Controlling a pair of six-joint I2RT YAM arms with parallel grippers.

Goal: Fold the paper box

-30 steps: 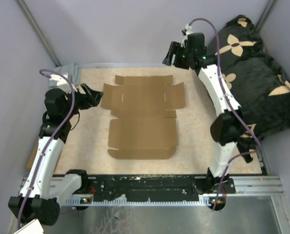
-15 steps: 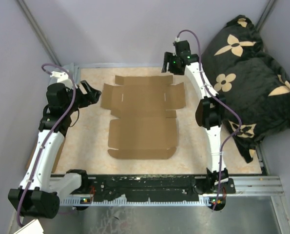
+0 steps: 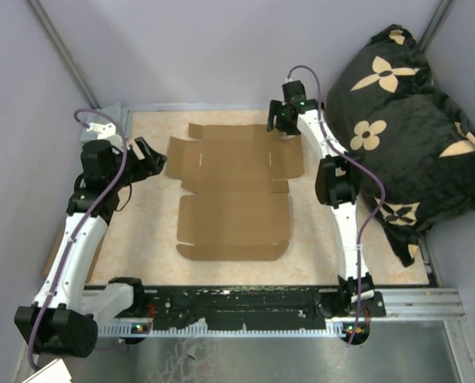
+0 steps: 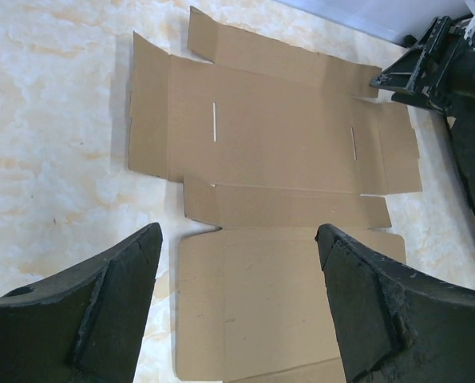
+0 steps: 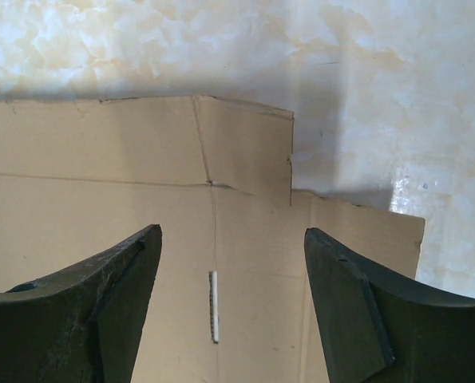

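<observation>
Beige table [image 3: 141, 227] holds box [image 3: 233, 191] flat, unfolded; we see left gripper [image 3: 152, 157] gaping empty off its left edge, right gripper [image 3: 282, 120] gaping empty over its far-right corner.

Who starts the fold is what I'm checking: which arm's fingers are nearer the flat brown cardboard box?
Right. The right fingers hang open above the far right corner of the flat brown cardboard box; the left fingers sit open just beyond its left flap.
</observation>
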